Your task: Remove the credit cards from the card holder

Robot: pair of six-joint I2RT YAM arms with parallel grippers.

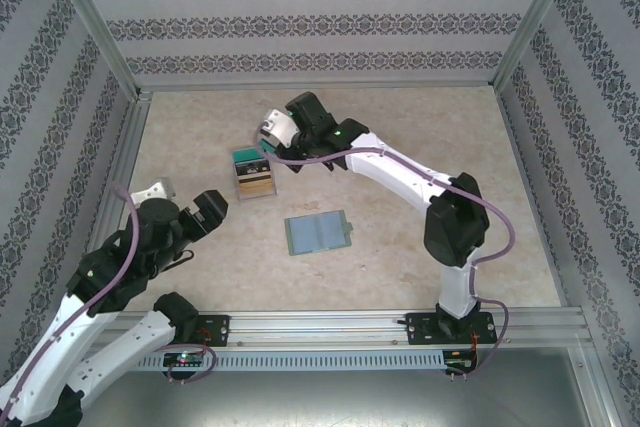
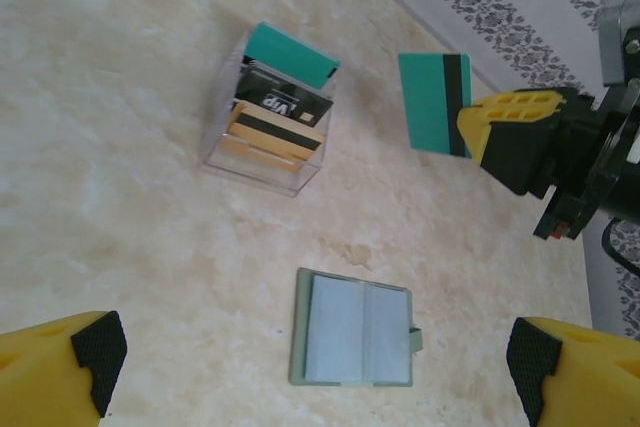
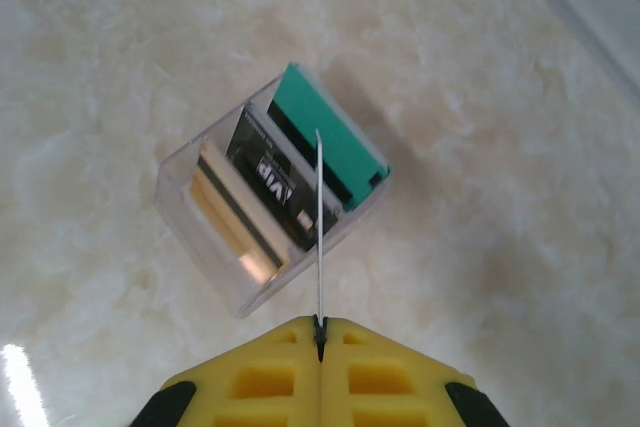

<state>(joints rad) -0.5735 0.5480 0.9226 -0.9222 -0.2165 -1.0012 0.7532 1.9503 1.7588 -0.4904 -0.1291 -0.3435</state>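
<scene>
Two hands hang over the pale marbled bench [image 1: 420,127]. The left hand [image 2: 315,367] is wide open. The flat grey-green card holder [image 2: 350,329] lies open mid-bench, near a clear plastic box [image 2: 218,147] of teal, black and tan cards [image 2: 280,107]. The right hand [image 3: 320,339] pinches one thin teal plastic card [image 2: 430,97] close to that box

The white letters "VIP" can be read on the dark card [image 2: 283,105] that is stood in the clear box [image 2: 224,139], and no other words or numbers can be made out.

White arms [image 1: 400,172], perhaps purple cables [image 1: 131,227]
</scene>
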